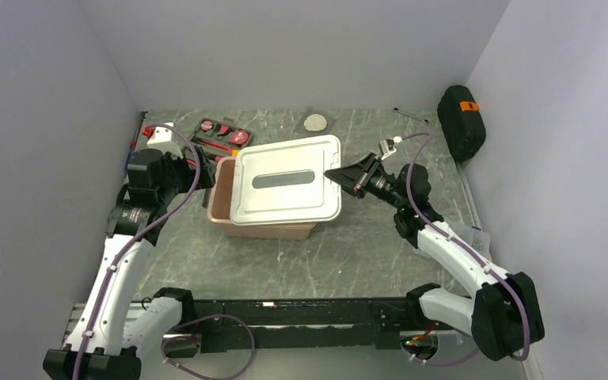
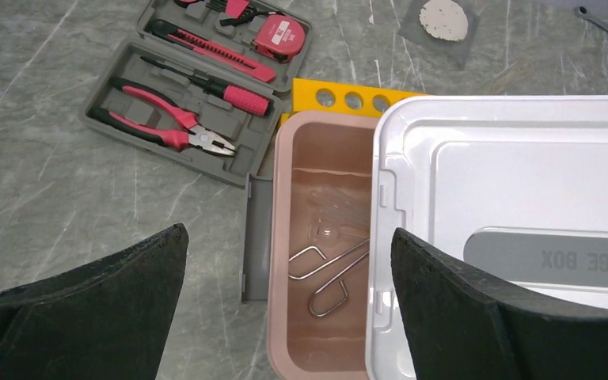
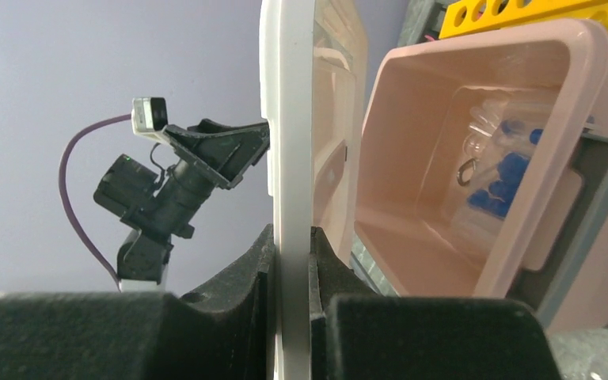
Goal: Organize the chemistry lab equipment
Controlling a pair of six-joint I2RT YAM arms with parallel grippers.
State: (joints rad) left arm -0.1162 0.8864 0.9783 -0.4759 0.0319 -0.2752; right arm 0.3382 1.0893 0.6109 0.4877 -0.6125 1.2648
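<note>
A pink storage box (image 1: 223, 196) stands mid-table, mostly covered by its white lid (image 1: 289, 178). My right gripper (image 1: 340, 174) is shut on the lid's right edge (image 3: 289, 119) and holds it slightly raised over the box (image 3: 475, 79). My left gripper (image 1: 192, 170) is open and empty above the box's uncovered left end (image 2: 281, 237). The bag of blue-capped tubes (image 3: 503, 178) lies inside, and so do metal wire loops (image 2: 332, 273). The yellow rack (image 2: 348, 96) lies just behind the box. The safety glasses and wooden clamps are hidden.
The red-and-black tool kit (image 1: 222, 134) lies open at the back left, close to the box. A grey panel (image 2: 257, 237) lies against the box's left side. A round white disc (image 1: 315, 122) and a thin metal rod (image 1: 410, 115) lie at the back. A black case (image 1: 461, 119) stands at the right wall.
</note>
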